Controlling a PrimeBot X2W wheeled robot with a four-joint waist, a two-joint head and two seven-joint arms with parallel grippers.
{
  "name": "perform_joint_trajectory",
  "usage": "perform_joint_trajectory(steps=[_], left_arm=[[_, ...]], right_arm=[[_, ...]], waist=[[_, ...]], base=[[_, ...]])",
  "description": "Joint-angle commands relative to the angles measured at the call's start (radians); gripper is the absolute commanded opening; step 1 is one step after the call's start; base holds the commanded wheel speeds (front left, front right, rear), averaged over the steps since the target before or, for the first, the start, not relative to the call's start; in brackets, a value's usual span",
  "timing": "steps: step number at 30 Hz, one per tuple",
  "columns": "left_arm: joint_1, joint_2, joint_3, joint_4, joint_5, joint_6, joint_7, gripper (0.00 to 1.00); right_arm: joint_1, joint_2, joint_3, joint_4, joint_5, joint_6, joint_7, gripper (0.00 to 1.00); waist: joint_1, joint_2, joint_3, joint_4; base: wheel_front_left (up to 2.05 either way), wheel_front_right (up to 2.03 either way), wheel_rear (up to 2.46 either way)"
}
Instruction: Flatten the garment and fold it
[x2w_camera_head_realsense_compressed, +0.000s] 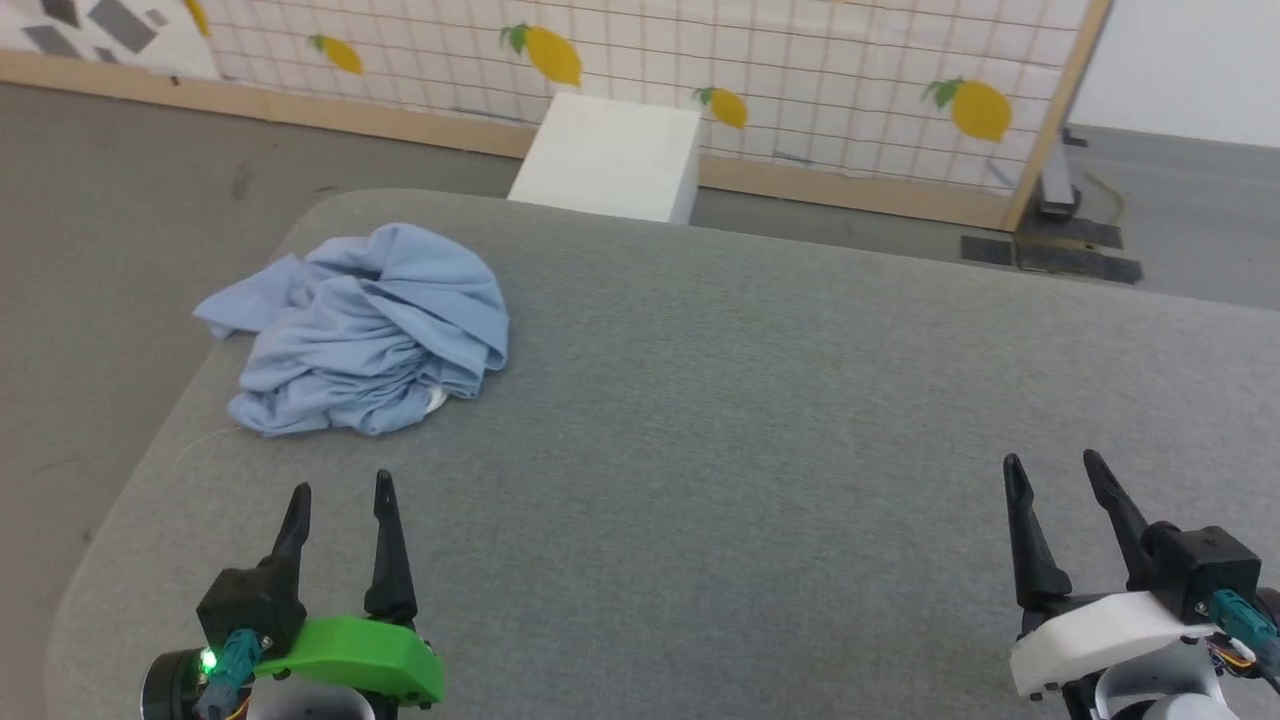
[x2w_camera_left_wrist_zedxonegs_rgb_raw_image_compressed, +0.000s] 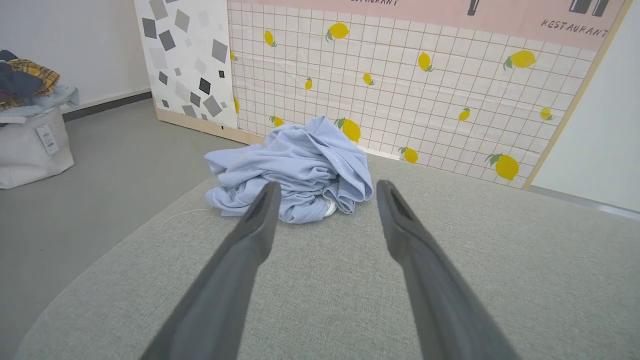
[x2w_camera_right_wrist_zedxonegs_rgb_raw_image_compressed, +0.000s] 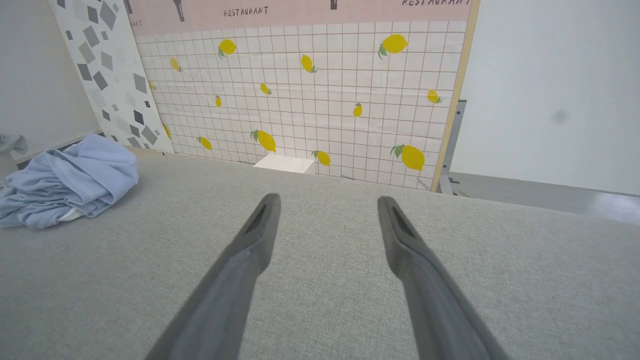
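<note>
Standing with its two long dark fingers spread and nothing between them, the left gripper sits at 7 o'clock in the head view, carried on a green mount. The right gripper, on a white mount, sits at 5 o'clock, and its fingers are likewise apart and empty. Both point toward 12 o'clock over the grey woven-fabric table top. Neither gripper's fingertips touch the cloth surface.

The garment, a light blue soft-knit shirt, lies crumpled in a rounded heap near the table's 10 o'clock corner. It is roughly at 12 o'clock from the left gripper and apart from it, and at about 10 o'clock from the right gripper, well apart. One flap of fabric reaches toward 9 o'clock, to the table's edge. A small white patch shows under the heap's near side. In the left wrist view the heap lies just beyond the fingertips.

Beyond the table's far edge, at 12 o'clock, stands a white rectangular block. Behind it runs a white tiled backdrop panel printed with yellow lemons. The grey floor lies at 9 o'clock. In the left wrist view a white fabric bag heaped with clothes stands on that floor.
</note>
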Motion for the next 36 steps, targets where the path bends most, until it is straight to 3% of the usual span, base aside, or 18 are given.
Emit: perform_joint_trajectory(steps=[1,27,33,36], left_arm=[[0.016,-0.003,0.001,-0.002,-0.013,0.005,-0.011,1.00],[0.050,-0.004,0.013,-0.040,-0.066,0.026,-0.065,1.00],[0.004,0.000,0.035,-0.108,-0.089,-0.012,-0.077,1.00],[-0.056,0.034,0.025,-0.146,-0.087,-0.038,-0.060,1.00]], right_arm=[[0.010,0.001,0.000,0.005,0.009,-0.001,-0.014,1.00],[0.020,0.002,-0.010,0.043,0.023,-0.001,-0.068,1.00],[0.019,0.002,-0.036,0.045,0.020,-0.001,-0.081,1.00],[0.021,0.002,-0.047,0.046,0.020,-0.001,-0.087,1.00]], waist=[[0.0000,-0.0001,-0.001,0.028],[0.0000,-0.0001,-0.002,0.160],[0.0000,-0.0001,0.023,0.178],[0.0000,-0.0001,0.037,0.192]], base=[[0.00,0.00,0.00],[0.00,0.00,0.00],[0.00,0.00,0.00],[0.00,0.00,0.00]])
